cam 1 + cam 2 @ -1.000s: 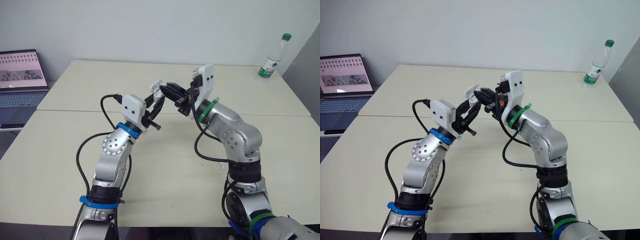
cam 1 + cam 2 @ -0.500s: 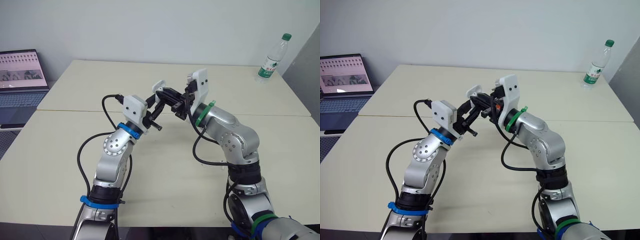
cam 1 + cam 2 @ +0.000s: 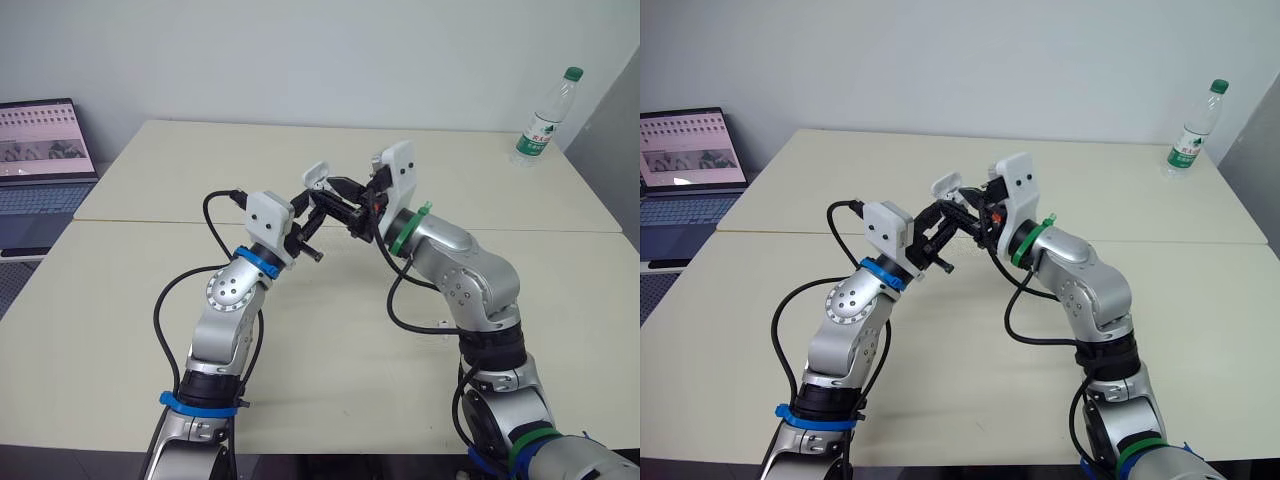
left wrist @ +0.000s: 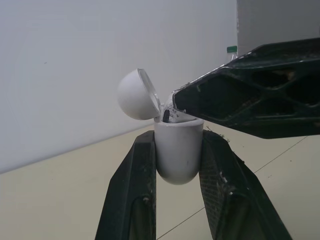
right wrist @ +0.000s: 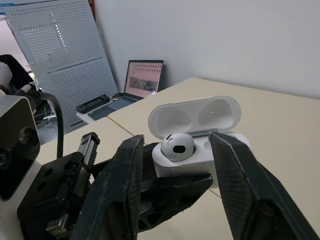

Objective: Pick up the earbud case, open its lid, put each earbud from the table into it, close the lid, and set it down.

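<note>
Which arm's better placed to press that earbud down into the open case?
Right. The right gripper is open at the mouth of the earbud case, fingers either side of the earbud. The left gripper is shut on the earbud case, holding it up.

The two head views look forward and down from above the table [image 3: 120,330], side by side, sharing the whole tabletop from the laptop [image 3: 40,160] at the left to the bottle [image 3: 545,115] at the far right. The left wrist view sits low and close behind the earbud case [image 4: 177,150], facing the wall [image 4: 60,75]. The right wrist view looks at the same case from the opposite side, equally close, facing the laptop.
</note>
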Controlling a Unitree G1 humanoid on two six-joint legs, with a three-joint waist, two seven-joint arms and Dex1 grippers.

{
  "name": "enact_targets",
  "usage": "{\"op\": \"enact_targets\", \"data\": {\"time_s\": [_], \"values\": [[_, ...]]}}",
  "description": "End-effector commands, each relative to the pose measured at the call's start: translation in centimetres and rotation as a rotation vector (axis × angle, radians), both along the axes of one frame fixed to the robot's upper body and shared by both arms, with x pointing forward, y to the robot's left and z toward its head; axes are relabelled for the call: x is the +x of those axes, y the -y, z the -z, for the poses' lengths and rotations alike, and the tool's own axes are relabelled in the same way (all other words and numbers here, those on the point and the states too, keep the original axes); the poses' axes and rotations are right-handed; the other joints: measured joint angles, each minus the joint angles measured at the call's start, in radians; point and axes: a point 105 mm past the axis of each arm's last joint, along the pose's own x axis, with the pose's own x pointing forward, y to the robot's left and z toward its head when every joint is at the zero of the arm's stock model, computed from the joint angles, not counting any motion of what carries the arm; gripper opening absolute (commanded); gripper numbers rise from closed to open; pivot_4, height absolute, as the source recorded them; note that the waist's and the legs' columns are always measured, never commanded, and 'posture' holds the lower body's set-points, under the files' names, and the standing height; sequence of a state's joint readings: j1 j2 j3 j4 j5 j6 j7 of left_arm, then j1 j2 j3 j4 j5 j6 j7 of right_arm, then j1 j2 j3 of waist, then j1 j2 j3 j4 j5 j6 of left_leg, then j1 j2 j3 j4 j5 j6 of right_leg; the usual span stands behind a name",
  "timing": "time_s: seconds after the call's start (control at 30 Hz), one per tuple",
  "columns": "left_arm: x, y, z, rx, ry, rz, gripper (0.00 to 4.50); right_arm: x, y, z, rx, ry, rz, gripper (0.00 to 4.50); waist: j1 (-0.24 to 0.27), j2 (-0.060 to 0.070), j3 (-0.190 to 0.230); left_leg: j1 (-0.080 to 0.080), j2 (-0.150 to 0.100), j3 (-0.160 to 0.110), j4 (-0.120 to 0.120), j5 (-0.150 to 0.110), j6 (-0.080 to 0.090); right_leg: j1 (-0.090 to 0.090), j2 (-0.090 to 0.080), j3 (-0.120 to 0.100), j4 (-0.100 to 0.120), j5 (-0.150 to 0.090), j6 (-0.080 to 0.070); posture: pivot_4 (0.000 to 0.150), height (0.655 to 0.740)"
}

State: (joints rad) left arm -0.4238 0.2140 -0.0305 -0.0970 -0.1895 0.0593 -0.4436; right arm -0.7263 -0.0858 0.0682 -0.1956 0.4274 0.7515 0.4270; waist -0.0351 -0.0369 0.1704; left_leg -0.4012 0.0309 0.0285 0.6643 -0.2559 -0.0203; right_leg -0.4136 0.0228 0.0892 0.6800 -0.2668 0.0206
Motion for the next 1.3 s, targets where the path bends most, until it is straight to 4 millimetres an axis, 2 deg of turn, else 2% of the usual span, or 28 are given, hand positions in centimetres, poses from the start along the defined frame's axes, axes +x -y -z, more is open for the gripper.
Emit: {"op": "enact_targets", "data": {"time_s": [0.03, 0.13, 0.27, 0.4, 0.67, 0.8, 0.87, 1.03, 1.17, 1.23, 1.3], "values": [[-0.5, 0.2, -1.9, -0.018, 0.078, 0.007, 0.80, -0.6, 1.0, -2.0, 0.088, 0.039, -0.030, 2.17, 0.000, 0.000, 0.000, 0.000, 0.000, 0.000, 0.000, 0.000, 0.000, 0.000, 0.000, 0.000, 0.000, 0.000, 0.000, 0.150, 0.7400], [-0.5, -0.2, -1.4, -0.016, 0.064, -0.003, 0.80, -1.0, 3.7, -2.6, 0.053, 0.037, -0.068, 2.17, 0.000, 0.000, 0.000, 0.000, 0.000, 0.000, 0.000, 0.000, 0.000, 0.000, 0.000, 0.000, 0.000, 0.000, 0.000, 0.150, 0.7400], [-0.6, -0.5, -1.1, -0.006, 0.059, -0.013, 0.80, -1.4, 8.2, -0.9, -0.191, -0.041, -0.048, 2.17, 0.006, -0.001, 0.001, -0.001, -0.002, 0.000, 0.000, -0.001, 0.002, 0.001, -0.002, 0.000, -0.002, -0.001, 0.001, 0.150, 0.7400], [-0.7, -0.7, -0.9, -0.009, 0.054, -0.027, 0.80, -2.3, 12.3, 2.6, -0.331, -0.177, 0.110, 2.17, 0.003, -0.001, 0.001, -0.001, -0.002, 0.000, -0.002, -0.002, 0.004, 0.001, -0.002, 0.000, -0.003, -0.002, 0.002, 0.150, 0.7400], [-1.1, -0.8, -0.4, -0.005, 0.037, -0.033, 0.80, -6.1, 17.0, 10.1, -0.512, -0.281, 0.298, 2.17, 0.002, -0.002, 0.001, -0.001, -0.003, 0.001, -0.001, -0.002, 0.004, 0.001, -0.002, 0.002, -0.003, -0.005, 0.007, 0.150, 0.7400], [-1.1, -0.7, -0.4, 0.003, 0.033, -0.027, 0.80, -7.1, 18.1, 12.1, -0.551, -0.322, 0.337, 1.29, 0.001, -0.002, 0.001, 0.001, -0.002, 0.002, 0.000, -0.002, 0.004, 0.003, -0.001, 0.003, -0.003, -0.007, 0.010, 0.150, 0.7400], [-1.0, -0.7, -0.4, 0.006, 0.032, -0.024, 0.80, -7.2, 18.2, 12.5, -0.560, -0.333, 0.337, 0.59, 0.001, -0.002, 0.001, 0.001, -0.002, 0.002, 0.000, -0.002, 0.004, 0.003, -0.001, 0.003, -0.002, -0.007, 0.010, 0.150, 0.7400], [-0.9, -0.6, -0.4, 0.013, 0.031, -0.019, 0.80, -7.4, 17.7, 13.3, -0.556, -0.356, 0.321, 0.59, 0.002, -0.002, 0.001, 0.001, -0.002, 0.001, 0.000, -0.002, 0.004, 0.003, 0.000, 0.003, -0.002, -0.007, 0.010, 0.150, 0.7400], [-1.0, -0.8, -0.4, 0.017, 0.030, -0.021, 0.80, -7.5, 17.5, 13.3, -0.550, -0.355, 0.316, 0.59, 0.002, -0.002, 0.001, 0.001, -0.002, 0.001, 0.000, -0.002, 0.004, 0.003, 0.000, 0.003, -0.002, -0.007, 0.010, 0.150, 0.7400], [-1.0, -0.9, -0.4, 0.019, 0.029, -0.024, 0.80, -7.5, 17.7, 13.1, -0.548, -0.352, 0.325, 0.93, 0.003, -0.002, 0.001, 0.001, -0.002, 0.001, 0.000, -0.002, 0.004, 0.003, 0.000, 0.003, -0.002, -0.007, 0.010, 0.150, 0.7400], [-1.1, -1.0, -0.4, 0.020, 0.028, -0.026, 0.80, -7.6, 17.6, 13.0, -0.550, -0.354, 0.324, 1.48, 0.003, -0.002, 0.001, 0.001, -0.002, 0.001, 0.000, -0.002, 0.004, 0.003, 0.000, 0.003, -0.002, -0.007, 0.010, 0.150, 0.7400]]}}
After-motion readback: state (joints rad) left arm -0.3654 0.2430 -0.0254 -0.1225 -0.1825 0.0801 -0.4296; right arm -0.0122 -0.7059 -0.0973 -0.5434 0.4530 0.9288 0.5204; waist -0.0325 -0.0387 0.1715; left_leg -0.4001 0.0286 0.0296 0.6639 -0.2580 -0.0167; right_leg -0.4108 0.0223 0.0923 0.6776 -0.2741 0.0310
